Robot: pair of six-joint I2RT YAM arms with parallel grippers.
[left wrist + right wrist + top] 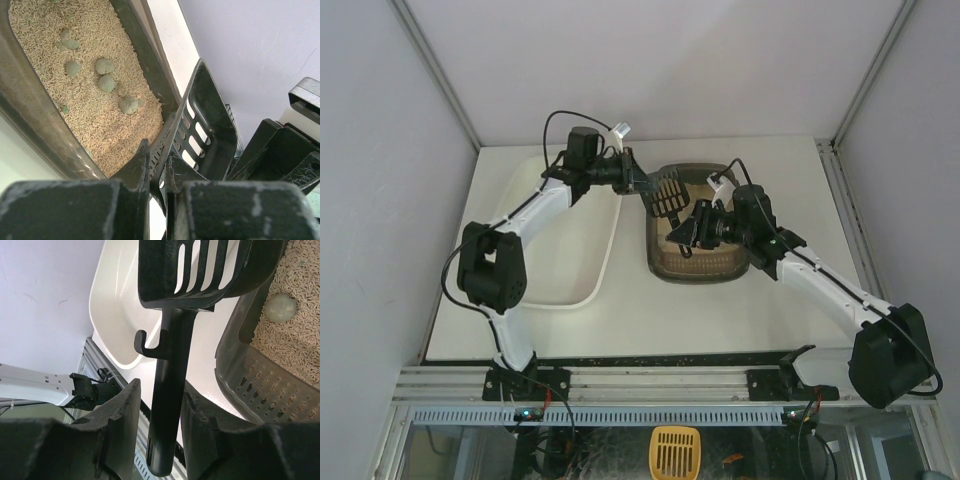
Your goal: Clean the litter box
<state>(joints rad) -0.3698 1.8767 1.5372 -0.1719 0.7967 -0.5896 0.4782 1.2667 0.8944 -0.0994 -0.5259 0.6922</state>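
The litter box (705,262), a dark grey-brown tray, holds beige litter (95,107) with several greenish clumps (106,82). A black slotted scoop (665,193) hangs over its left rim. My left gripper (159,167) is shut on the scoop's (207,120) side wall. In the right wrist view the scoop's handle (167,410) runs between the fingers of my right gripper (161,405). The right finger (197,415) meets the handle; a thin slit of light shows beside the left finger (125,410). The right gripper does not yet clamp the handle.
A larger glossy white tray (560,285) lies left of the litter box, under the left arm. Grey walls close in the table on three sides. A yellow scoop (675,450) lies below the table's front rail.
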